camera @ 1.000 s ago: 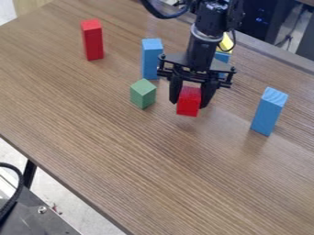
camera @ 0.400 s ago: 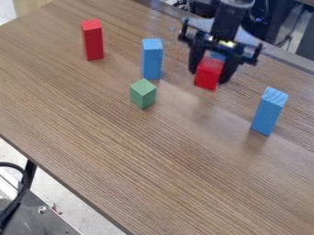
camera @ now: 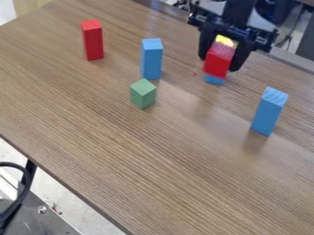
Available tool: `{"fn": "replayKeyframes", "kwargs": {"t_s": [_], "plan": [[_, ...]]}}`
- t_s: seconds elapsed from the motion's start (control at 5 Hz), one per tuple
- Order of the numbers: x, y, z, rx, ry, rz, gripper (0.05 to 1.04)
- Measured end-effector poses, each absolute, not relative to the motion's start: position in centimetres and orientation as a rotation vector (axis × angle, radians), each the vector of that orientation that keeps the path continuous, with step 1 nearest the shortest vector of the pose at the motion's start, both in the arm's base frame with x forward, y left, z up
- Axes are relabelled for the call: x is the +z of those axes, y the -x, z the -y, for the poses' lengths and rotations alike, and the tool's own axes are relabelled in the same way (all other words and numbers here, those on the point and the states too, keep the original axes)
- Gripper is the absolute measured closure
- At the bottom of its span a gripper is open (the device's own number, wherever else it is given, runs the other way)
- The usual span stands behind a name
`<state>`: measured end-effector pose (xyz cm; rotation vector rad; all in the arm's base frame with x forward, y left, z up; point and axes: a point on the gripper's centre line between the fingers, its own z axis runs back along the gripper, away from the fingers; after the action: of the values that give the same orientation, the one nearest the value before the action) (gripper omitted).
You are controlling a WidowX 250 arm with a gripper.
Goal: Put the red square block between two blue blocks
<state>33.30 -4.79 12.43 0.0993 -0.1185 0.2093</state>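
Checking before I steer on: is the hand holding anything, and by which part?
The red square block, held in the hand by two opposite sides, bottom end sticking out below.

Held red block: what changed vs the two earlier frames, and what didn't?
The red block moved up and right in the view with the gripper, held in its jaws throughout; nothing let go. Unchanged: standing red block, green cube, blue block beside the cube, rightmost blue block. Blue piece behind the held block: too hidden to tell.
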Motion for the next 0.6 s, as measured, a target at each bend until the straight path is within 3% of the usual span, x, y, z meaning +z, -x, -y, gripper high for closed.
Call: {"fn": "replayKeyframes", "kwargs": {"t_s": [0.2,0.6], "plan": [[13.7,-34.2,5.3,0.204,-0.073,0.151,0.494],[10.4,-39.6,8.7,0.159,-0.07,0.152,0.494]]}}
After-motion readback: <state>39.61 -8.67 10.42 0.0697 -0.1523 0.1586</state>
